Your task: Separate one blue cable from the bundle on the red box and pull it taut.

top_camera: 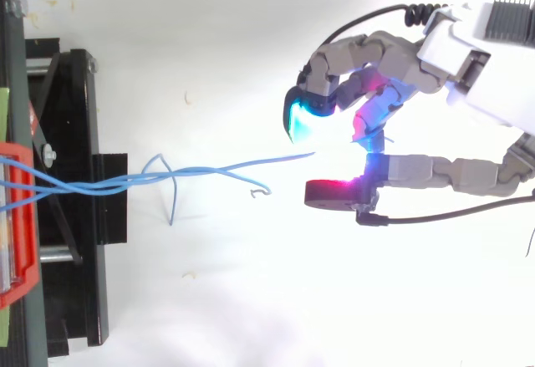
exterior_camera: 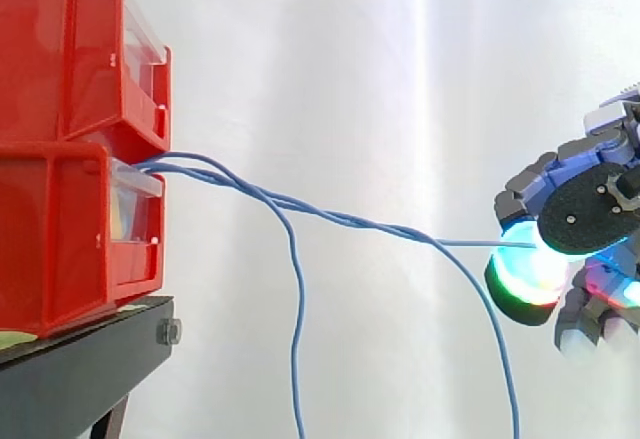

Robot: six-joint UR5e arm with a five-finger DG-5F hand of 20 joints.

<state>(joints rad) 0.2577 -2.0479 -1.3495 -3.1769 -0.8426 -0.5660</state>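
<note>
White curtain (exterior_camera: 380,79) behind everything. Two red bins (exterior_camera: 70,129) stood stacked at the left of the side view, cut off by the top and left edges. They sat on a black stand (exterior_camera: 85,354), its legs running out of frame.

Hand (exterior_camera: 580,214) at the right edge, wrist cut off. Fingers (top_camera: 355,53) curled with the thumb opposite, pinched on the end of one blue cable (exterior_camera: 480,244). In the side view the cable ran into the seam between a glowing pad (exterior_camera: 525,274) and the dark round tip above it. From above, the contact itself was lost in glare; the cable faded out between a cyan pad and a red one.

Bundle (exterior_camera: 230,184) left the front of the lower bin, loosely twisted, sloping down to the right. The blue cable parted from it and ran straight, nearly level, to the hand.

Two other strands (exterior_camera: 296,339) dropped out of the twist, well apart, lower ends cut off by the bottom edge
</note>
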